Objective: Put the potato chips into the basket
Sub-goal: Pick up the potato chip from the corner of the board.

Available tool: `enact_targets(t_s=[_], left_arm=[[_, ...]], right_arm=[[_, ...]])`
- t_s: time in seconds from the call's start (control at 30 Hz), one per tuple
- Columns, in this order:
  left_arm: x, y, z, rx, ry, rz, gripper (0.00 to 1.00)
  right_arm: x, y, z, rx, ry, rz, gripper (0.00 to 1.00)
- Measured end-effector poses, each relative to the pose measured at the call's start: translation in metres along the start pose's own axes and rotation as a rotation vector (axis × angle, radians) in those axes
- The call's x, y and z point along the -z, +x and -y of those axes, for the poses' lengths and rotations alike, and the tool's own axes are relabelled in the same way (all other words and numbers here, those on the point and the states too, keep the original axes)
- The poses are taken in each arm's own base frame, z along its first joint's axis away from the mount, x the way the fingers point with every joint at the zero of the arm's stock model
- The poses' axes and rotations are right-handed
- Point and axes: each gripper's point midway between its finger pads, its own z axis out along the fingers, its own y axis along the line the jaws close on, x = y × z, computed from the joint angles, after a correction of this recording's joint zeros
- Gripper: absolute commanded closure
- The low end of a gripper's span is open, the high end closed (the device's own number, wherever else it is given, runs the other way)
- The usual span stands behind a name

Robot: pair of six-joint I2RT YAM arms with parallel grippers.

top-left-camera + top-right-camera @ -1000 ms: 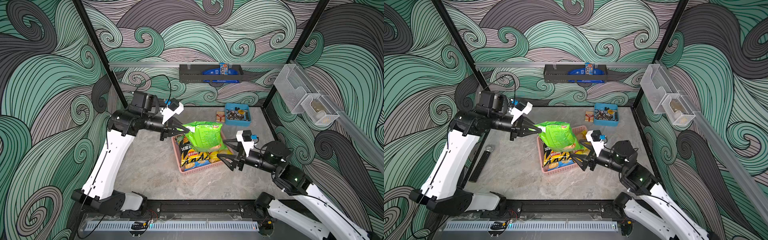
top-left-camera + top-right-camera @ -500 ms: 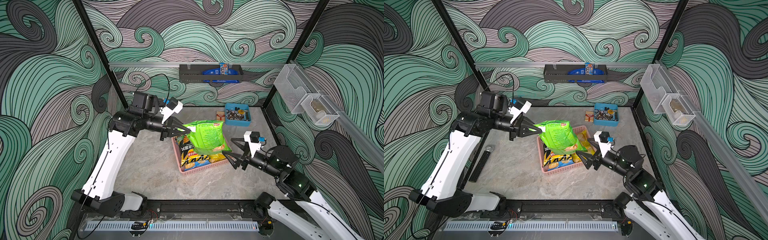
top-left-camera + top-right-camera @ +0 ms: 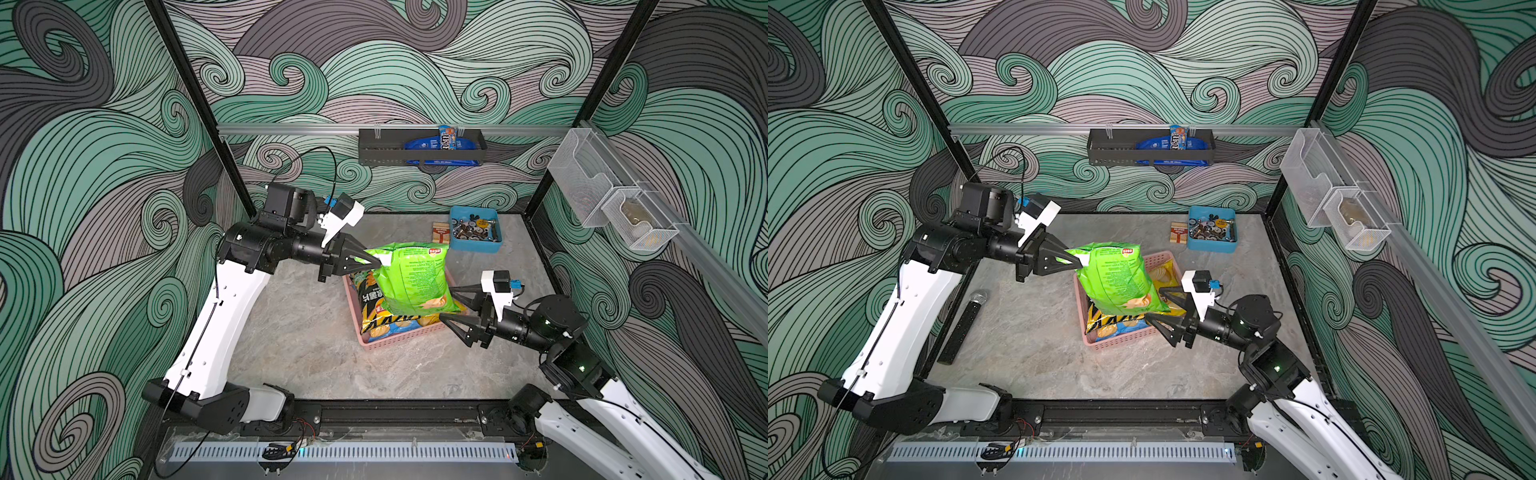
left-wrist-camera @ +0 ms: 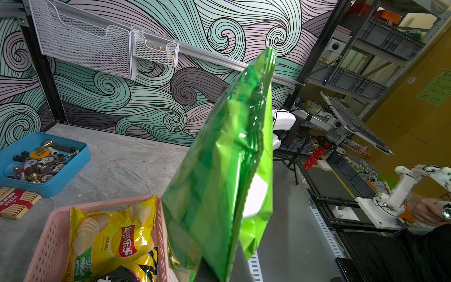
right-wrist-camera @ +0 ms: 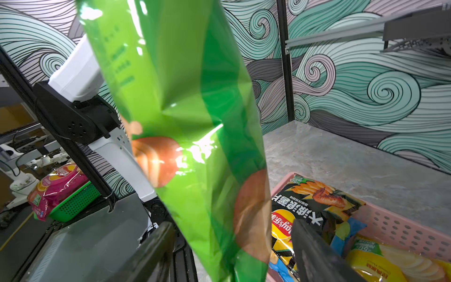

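1. Since a second ago, your light green bag (image 3: 411, 282) has stayed hanging above the basket (image 3: 399, 338). The right gripper (image 3: 446, 303) has drawn in to the bag's lower end.
2. Left gripper (image 3: 374, 263): clamped on the bag's top corner, above the basket's left rim.
3. Right gripper: jaws apart, straddling the bag's bottom edge over the basket's right side. You can see a gap at each finger in the right wrist view.
4. Inside the basket lie the black-and-yellow bag (image 3: 370, 293), the yellow bag (image 4: 109, 234) and the blue bag (image 5: 346, 230).
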Motion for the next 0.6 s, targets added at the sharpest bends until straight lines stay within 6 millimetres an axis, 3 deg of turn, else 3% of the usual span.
enact_targets(t_s=[0.13,0.3,0.5,0.6], left_arm=[[0.001,-0.001,-0.002,-0.005,-0.005,0.004,1.00],[0.001,0.001,-0.006,0.006,-0.018,0.019,1.00],[0.002,0.002,-0.009,0.015,-0.028,0.032,1.00],[0.002,0.002,-0.018,0.022,-0.060,0.031,0.98]], right_arm=[[-0.001,-0.005,-0.006,0.000,-0.037,0.014,0.49],[-0.004,-0.002,-0.007,-0.015,-0.056,0.000,0.53],[-0.008,-0.001,-0.005,-0.028,-0.056,-0.009,0.73],[-0.005,-0.010,-0.005,-0.015,-0.039,0.017,0.84]])
